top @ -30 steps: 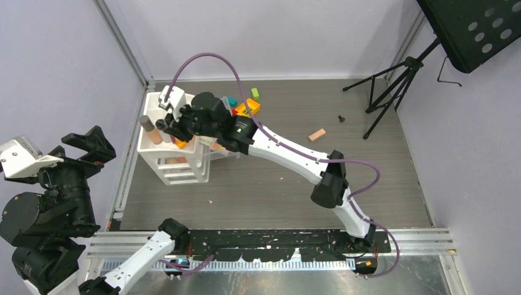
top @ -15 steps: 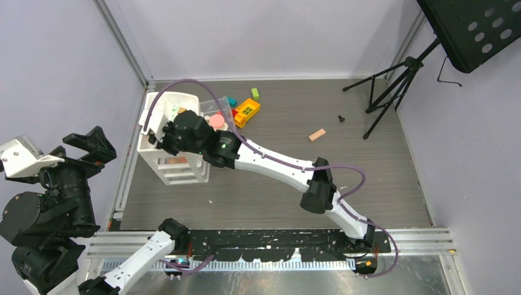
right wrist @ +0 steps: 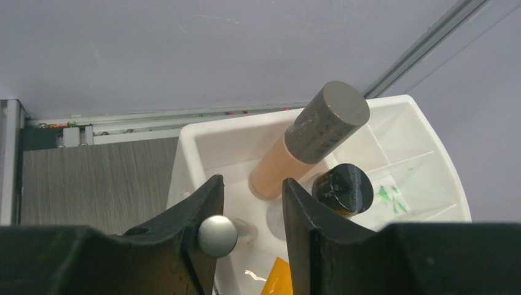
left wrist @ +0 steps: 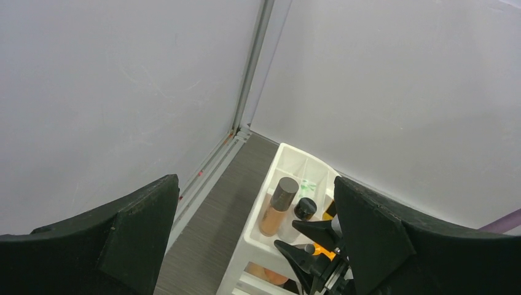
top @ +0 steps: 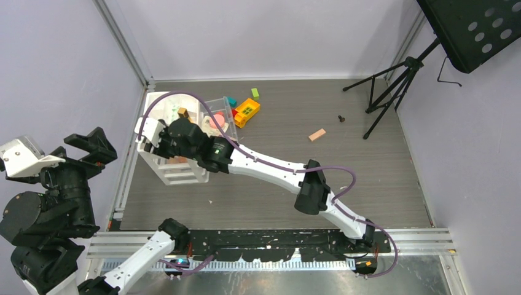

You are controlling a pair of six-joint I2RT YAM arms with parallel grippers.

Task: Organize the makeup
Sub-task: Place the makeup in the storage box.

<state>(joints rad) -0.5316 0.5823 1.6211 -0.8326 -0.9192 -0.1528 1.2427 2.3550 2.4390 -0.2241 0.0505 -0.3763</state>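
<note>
Right gripper (right wrist: 252, 182): jaws narrowly apart over white organizer (right wrist: 184, 153), orange tube (right wrist: 279, 279) between them; grip undeterminable. Silver cap (right wrist: 217, 235) against one finger. Beige tube (right wrist: 307, 138), black cap (right wrist: 343, 187) stand just beyond. Left gripper (left wrist: 255, 181): jaws wide, empty.

COUNT | white organizer (top: 162, 109): 1 | grey-capped beige tube (right wrist: 307, 138): 1 | black-capped jar (right wrist: 343, 187): 1 | silver-capped item (right wrist: 217, 235): 1 | loose peach tube (top: 317, 134): 1 | yellow brick (top: 247, 110): 1 | green block (top: 254, 93): 1 | teal block (top: 231, 101): 1 | tripod (top: 384, 92): 1
</note>
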